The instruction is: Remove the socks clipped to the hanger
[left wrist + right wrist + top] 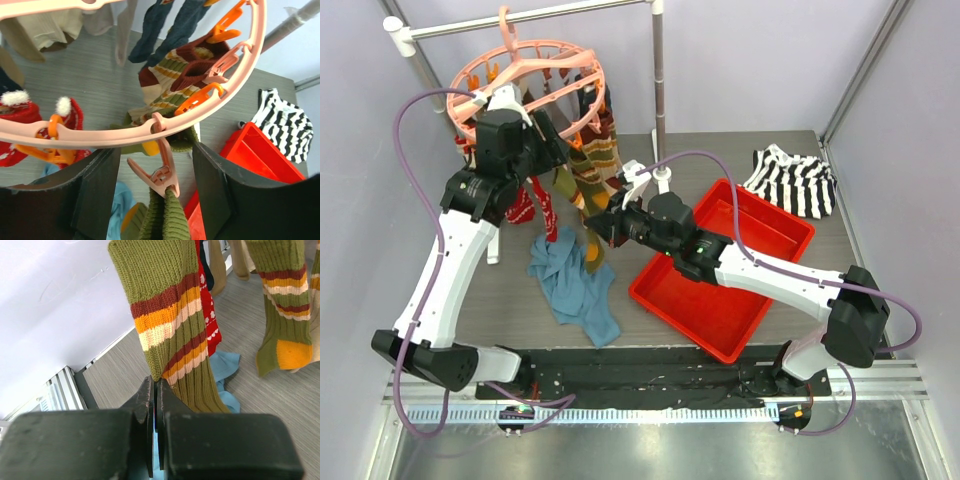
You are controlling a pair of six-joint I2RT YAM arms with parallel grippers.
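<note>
The salmon-pink ring hanger (560, 47) hangs by its hook from the rail, with several socks clipped to it. My left gripper (552, 150) is open just under the ring (100, 132). In the left wrist view my left gripper (156, 150) has its fingers either side of a pink clip (165, 172) that pinches an olive sock (170, 220), without touching it. My right gripper (598, 225) is lower, partway down an olive sock with orange, brown and cream stripes (170, 330). In the right wrist view my right gripper (157, 382) is shut on that sock's side edge.
A red tray (720, 300) lies right of centre. A blue cloth (575, 285) lies on the table under the socks. A black-and-white striped garment (790, 180) lies at the back right. The grey rail (520, 20) and its upright pole (660, 90) stand behind. Red-white socks (20, 115) hang at the left.
</note>
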